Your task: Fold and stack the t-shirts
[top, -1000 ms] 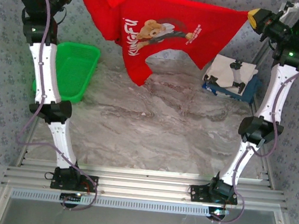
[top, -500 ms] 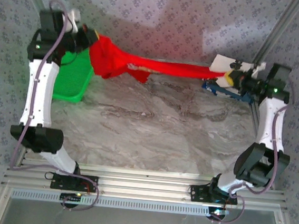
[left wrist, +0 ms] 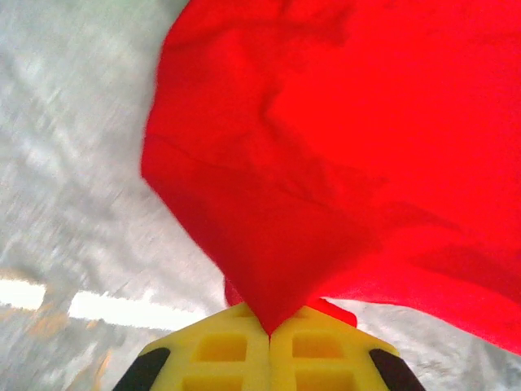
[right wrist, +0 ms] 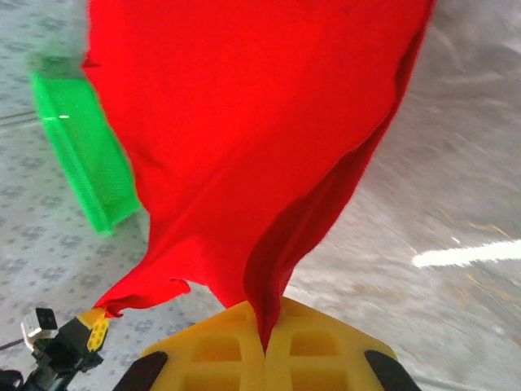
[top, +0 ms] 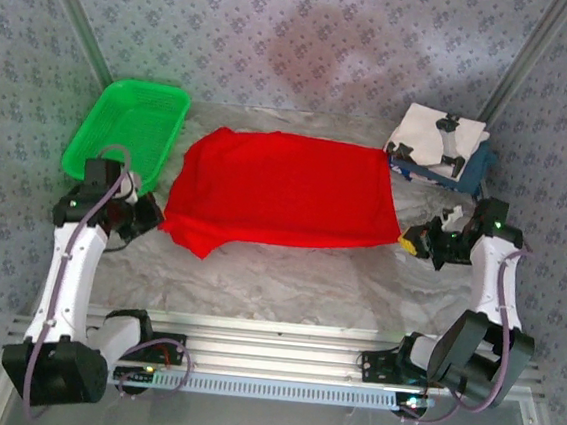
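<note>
red tee | pinched by left gripper, right gripper | green basket beside

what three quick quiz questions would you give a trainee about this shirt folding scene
1. True or false: the red t-shirt hangs in the air between the arms.
2. What lies on top of the dark blue tee? A) the white tee B) a yellow tee C) nothing
3. Fill in: the left gripper and the right gripper are each shut on ____.

Key:
1. True, both grippers hold it up over the table.
2. A
3. the red t-shirt, one at each near corner.
</note>
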